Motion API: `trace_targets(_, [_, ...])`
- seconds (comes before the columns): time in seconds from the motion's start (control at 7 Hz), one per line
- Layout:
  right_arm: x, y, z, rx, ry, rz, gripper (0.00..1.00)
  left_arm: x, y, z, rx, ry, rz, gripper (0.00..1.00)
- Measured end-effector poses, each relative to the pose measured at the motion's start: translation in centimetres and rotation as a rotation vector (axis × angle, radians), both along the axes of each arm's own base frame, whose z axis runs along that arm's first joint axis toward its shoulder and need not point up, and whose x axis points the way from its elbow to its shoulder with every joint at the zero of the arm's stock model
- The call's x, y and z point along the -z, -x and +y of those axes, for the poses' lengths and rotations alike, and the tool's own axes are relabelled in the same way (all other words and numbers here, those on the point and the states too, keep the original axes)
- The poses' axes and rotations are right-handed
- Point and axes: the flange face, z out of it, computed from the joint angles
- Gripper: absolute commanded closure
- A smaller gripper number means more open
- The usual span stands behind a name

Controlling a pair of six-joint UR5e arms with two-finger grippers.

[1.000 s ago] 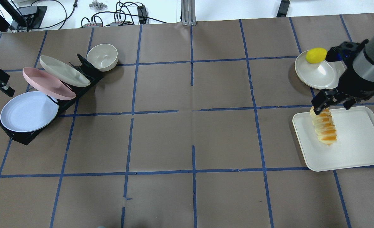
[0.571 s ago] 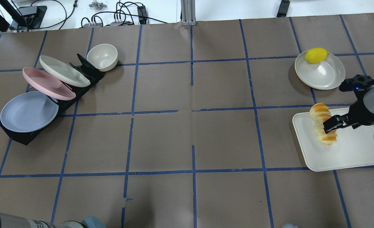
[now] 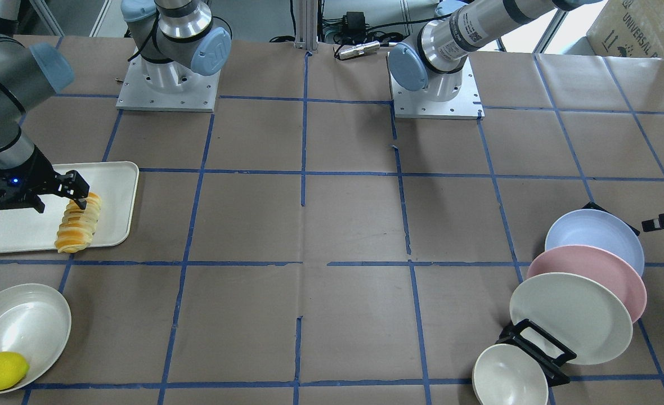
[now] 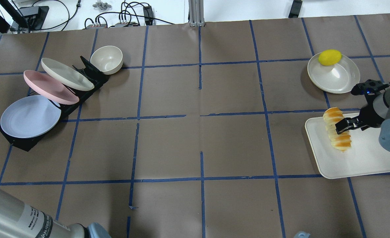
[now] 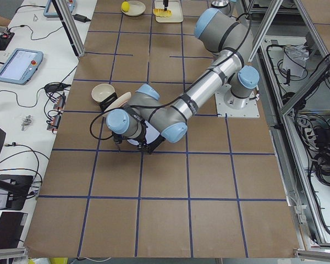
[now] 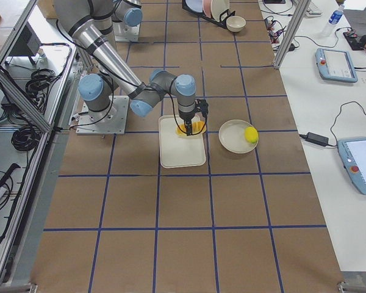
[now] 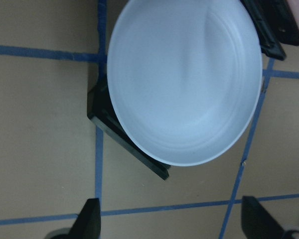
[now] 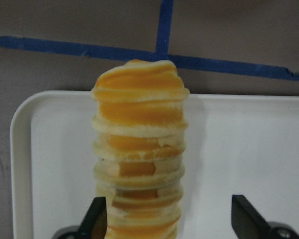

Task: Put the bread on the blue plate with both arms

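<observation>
The elongated, soft, golden-orange bread roll (image 4: 337, 129) with pale cream stripes is still lying flat on the white rectangular plastic tray (image 4: 373, 158). In the wrist view it's framed between the spread fingers of the black two-finger right pincer (image 4: 342, 127). It's tucked close against one finger, with a clear gap left to the other. So that pincer is wide open and nothing is pinched yet.

What's changed: a second ago the right pincer was parked at the far tip of the bread roll. Since then it's been slid along to the middle stretch, and over the last half second it's hardly been shifted at all. That's read as a line-up for the grab, with the closing not yet done.

On the other side, the round, matte-plastic pale blue plate (image 7: 184, 84) is seen just ahead of and below the left pincer (image 7: 172, 221). It's propped on its black plastic rack (image 7: 124, 144) and hasn't been lifted. The left pincer is wide open too, with nothing held. Compared with a second ago, it's been swung out toward the edge of the overhead view.

By the looks of it the task is barely started, with both pickups still to be made.
</observation>
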Motion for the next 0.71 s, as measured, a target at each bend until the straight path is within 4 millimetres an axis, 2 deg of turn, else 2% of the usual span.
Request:
trace_targets(0.14, [0.0,0.0,-0.3,0.005,0.024,0.003,0.14,2.4,0.6,-1.9,0.027,-0.014,0.015,0.02])
trace_targets(0.43, [0.7,-0.5,-0.7,0.017,0.051,-0.031,0.14,5.2,1.8,-3.8,0.051,-0.018,0.039,0.07])
trace_targets(0.57, [1.1,-0.8,-0.9,0.028,0.063,-0.057,0.14,6.3,2.0,-4.2,0.052,-0.018,0.057,0.16])
trace_targets(0.71, [1.7,-0.9,-1.0,0.034,0.068,-0.072,0.15,7.0,2.0,-4.2,0.056,-0.02,0.066,0.4])
